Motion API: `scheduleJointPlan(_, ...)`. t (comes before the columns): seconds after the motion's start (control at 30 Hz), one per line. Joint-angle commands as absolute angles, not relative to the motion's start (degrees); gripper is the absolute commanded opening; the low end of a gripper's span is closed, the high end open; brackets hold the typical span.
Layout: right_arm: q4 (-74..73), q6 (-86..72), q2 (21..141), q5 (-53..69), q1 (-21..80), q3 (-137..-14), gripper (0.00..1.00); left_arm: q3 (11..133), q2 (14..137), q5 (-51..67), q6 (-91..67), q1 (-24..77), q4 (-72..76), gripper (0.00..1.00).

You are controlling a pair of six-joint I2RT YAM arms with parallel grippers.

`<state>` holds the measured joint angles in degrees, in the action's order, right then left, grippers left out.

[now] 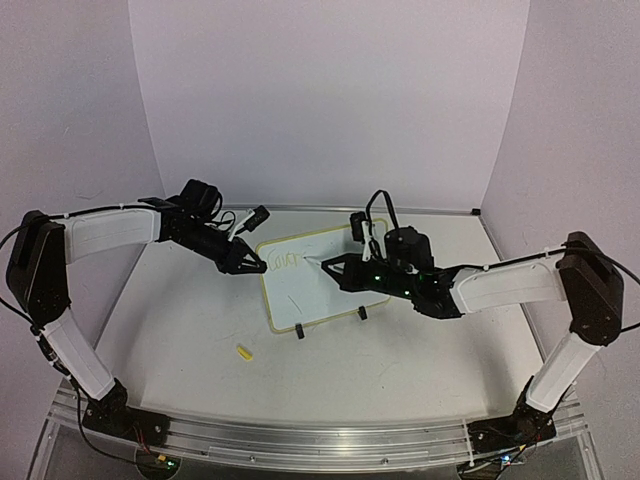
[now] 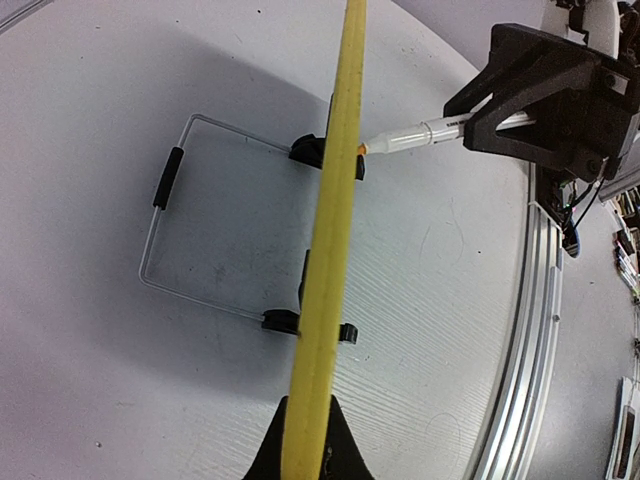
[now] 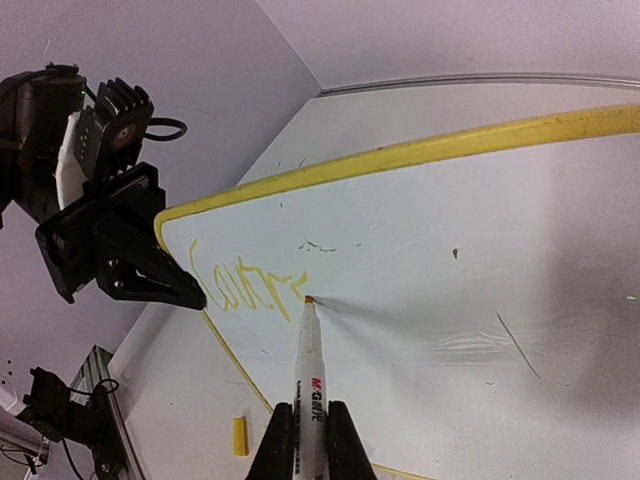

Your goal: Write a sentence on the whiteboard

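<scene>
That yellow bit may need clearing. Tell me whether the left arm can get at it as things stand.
Probably not yet: the left gripper is clamped on the whiteboard frame and must let go first. Otherwise nothing visible blocks the yellow bit.

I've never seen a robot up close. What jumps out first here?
The right gripper holds a marker, tip on the yellow-framed whiteboard mid-table, ending some yellow handwriting. The left gripper clamps the board's left edge. A small yellow piece lies in front.

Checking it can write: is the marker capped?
No, the marker shows a bare orange tip at the whiteboard.
</scene>
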<state>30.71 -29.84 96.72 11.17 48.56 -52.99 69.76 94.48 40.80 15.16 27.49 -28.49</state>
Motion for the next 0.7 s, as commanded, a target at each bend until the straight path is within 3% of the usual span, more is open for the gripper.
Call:
scheduleJointPlan(0.0,30.6,-28.7,94.3,7.2,48.2,-54.3,0.0,70.6,94.4,34.1,17.1,27.8,-30.9,0.0)
scheduleJointPlan(0.67,30.6,-28.4,94.6,6.5,48.2,-56.2,0.0,70.6,94.4,34.1,17.2,27.9,-30.9,0.0)
